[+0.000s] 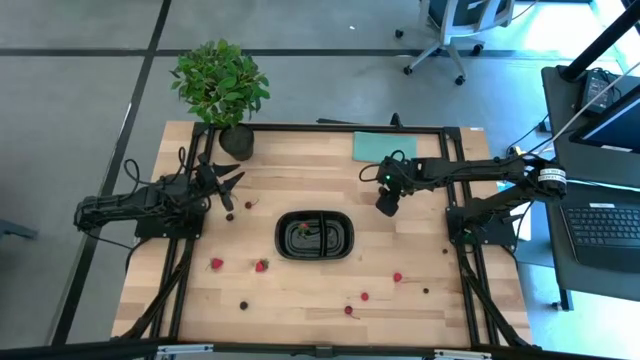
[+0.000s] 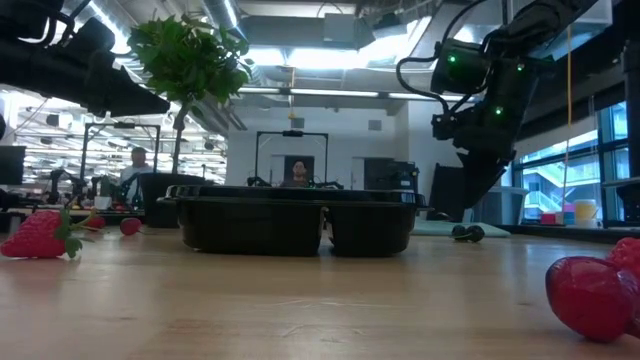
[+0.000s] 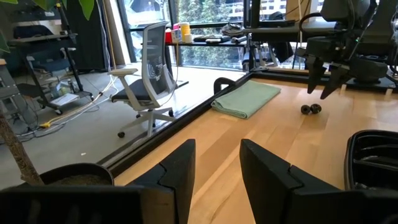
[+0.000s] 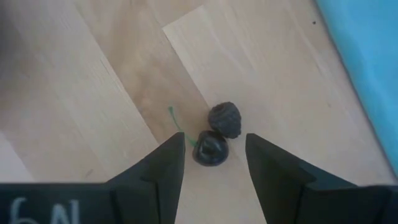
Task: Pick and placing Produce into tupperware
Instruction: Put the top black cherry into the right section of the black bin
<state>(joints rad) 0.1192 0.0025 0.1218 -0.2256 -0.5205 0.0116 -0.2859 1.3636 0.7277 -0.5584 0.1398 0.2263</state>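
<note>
Wood tabletop [image 1: 300, 290], black-framed edge; office beyond. Tray [image 1: 314, 236] central, berries [image 4: 217, 134] beside cloth [image 1: 383, 146]. Right gripper [image 4: 214, 155] released above them; left gripper [image 3: 217, 163] released near plant [image 1: 220, 85].

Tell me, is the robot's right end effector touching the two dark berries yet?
Apart. In the low view the right end effector hangs above the dark berries, with a gap between them. The right wrist view shows its fingers open, berries below.
</note>
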